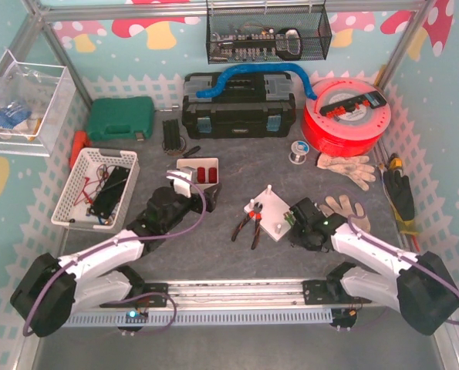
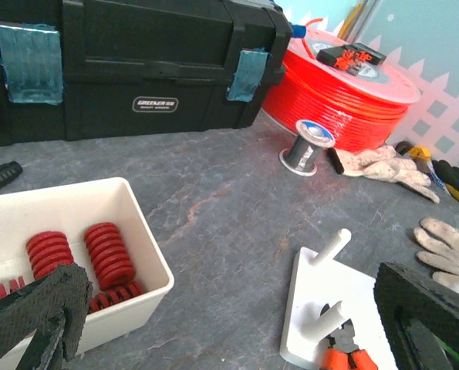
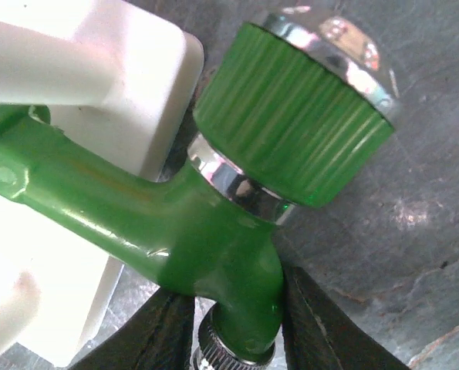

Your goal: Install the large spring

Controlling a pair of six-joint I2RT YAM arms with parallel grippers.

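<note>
1. The right pincer [image 3: 241, 335] pinches the spout of a green tap [image 3: 206, 208], which overlaps the white peg plate [image 1: 269, 216] at its 3 o'clock.
2. The plate's pegs [image 2: 333, 247] stand bare, so no spring is fitted yet.
3. The left pincer [image 2: 229, 308] hangs spread and empty over the surface [image 2: 229, 193].
4. The large springs [image 2: 109, 254] lie in the white tray [image 2: 148, 231] at its 3 o'clock. The pick-up is the step in hand.
5. Next, it likely descends, closes across one spring's coils, then carries it towards 3 o'clock.
</note>
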